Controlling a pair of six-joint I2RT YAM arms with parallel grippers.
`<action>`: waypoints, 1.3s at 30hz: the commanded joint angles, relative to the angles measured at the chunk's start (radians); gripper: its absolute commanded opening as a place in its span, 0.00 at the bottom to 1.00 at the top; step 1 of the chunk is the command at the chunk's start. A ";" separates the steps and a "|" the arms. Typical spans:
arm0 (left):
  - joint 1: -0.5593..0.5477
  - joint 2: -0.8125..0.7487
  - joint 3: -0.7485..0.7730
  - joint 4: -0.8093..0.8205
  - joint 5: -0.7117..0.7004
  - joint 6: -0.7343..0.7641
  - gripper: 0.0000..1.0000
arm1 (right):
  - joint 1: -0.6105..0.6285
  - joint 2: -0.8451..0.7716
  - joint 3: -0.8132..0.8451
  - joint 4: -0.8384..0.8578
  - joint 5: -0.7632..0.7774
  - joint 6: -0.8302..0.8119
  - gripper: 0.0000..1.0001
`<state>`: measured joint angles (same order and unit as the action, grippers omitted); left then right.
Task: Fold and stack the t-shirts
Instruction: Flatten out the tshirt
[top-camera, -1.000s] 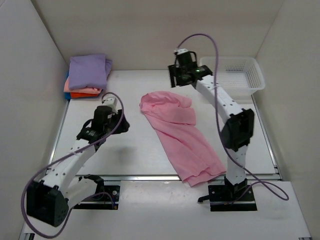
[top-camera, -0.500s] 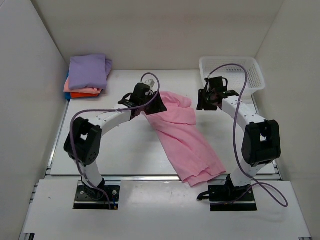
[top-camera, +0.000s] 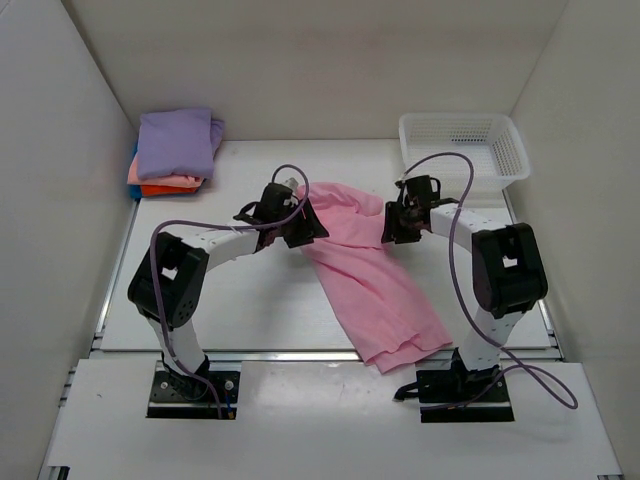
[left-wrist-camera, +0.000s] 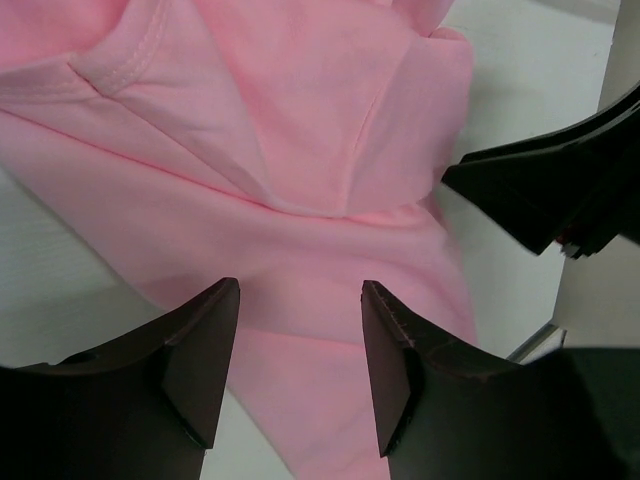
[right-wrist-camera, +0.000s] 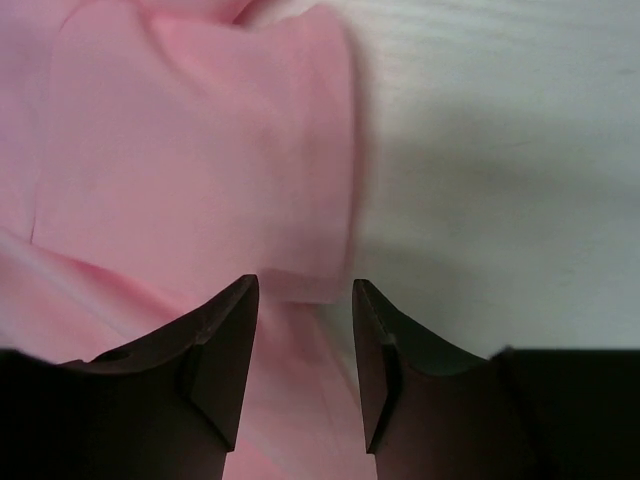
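At the far end of the pink t-shirt (top-camera: 365, 275): grippers poised

Shirt's long axis runs far-left to near-right. Its far-left edge lies under the left gripper (top-camera: 308, 228), its far-right sleeve under the right gripper (top-camera: 390, 224). Both jaw pairs are apart; cloth shows between them, nothing clamped

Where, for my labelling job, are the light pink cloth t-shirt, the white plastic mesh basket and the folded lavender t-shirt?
Light pink cloth t-shirt (top-camera: 375, 288): top external view, mid-body.
White plastic mesh basket (top-camera: 470, 145): top external view, bare floor.
Folded lavender t-shirt (top-camera: 177, 140): top external view, upper face.
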<state>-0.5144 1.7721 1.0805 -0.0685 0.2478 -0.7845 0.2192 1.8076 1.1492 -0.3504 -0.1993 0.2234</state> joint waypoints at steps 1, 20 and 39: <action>-0.010 -0.045 -0.025 0.058 0.034 -0.045 0.63 | 0.051 -0.071 -0.051 0.097 -0.020 -0.028 0.40; 0.016 -0.053 -0.099 0.136 0.105 -0.085 0.60 | 0.146 0.019 0.047 0.053 0.232 -0.090 0.00; -0.045 0.009 -0.014 0.153 0.114 -0.173 0.64 | 0.264 -0.255 -0.025 -0.019 0.183 -0.055 0.00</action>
<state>-0.5449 1.7813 1.0279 0.0681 0.3489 -0.9333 0.4767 1.6043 1.1393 -0.3779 -0.0006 0.1505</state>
